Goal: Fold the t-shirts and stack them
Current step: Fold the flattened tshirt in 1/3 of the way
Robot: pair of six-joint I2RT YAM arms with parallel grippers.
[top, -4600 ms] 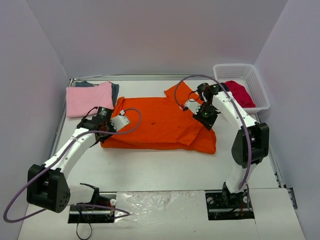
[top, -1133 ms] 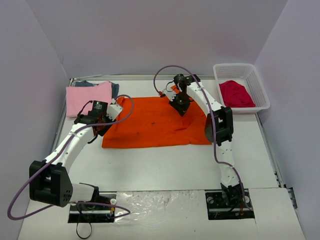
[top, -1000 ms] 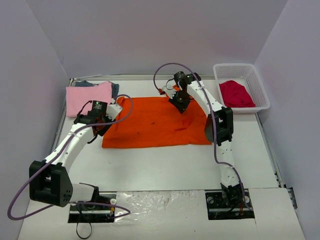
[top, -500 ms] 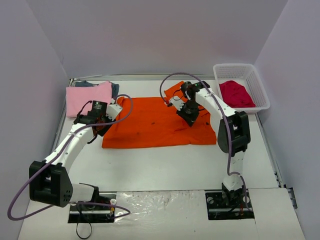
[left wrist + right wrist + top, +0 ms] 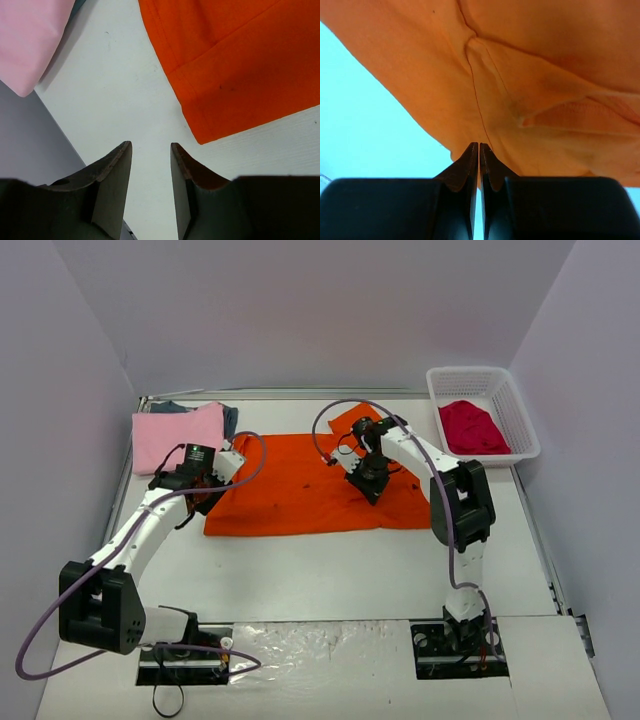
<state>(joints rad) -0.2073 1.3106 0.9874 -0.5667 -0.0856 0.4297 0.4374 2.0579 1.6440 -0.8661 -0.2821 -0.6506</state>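
Note:
A bright orange t-shirt lies spread flat in the middle of the table. My right gripper is shut, its tips resting against the orange cloth near a seam; no cloth shows between them. My left gripper hovers just off the shirt's left edge. It stands open over bare table, with the shirt's corner to its right. A folded light pink t-shirt lies at the back left on a dark blue-grey one. A crimson t-shirt sits crumpled in the basket.
The white lattice basket stands at the back right corner. Grey walls close in the table on the left, back and right. The pink cloth reaches close to the left wall. Both arm bases sit at the near edge.
My shut right gripper has slid from the shirt's far edge toward the near right across the orange cloth. The far right sleeve is now uncovered. The left arm has stayed put.

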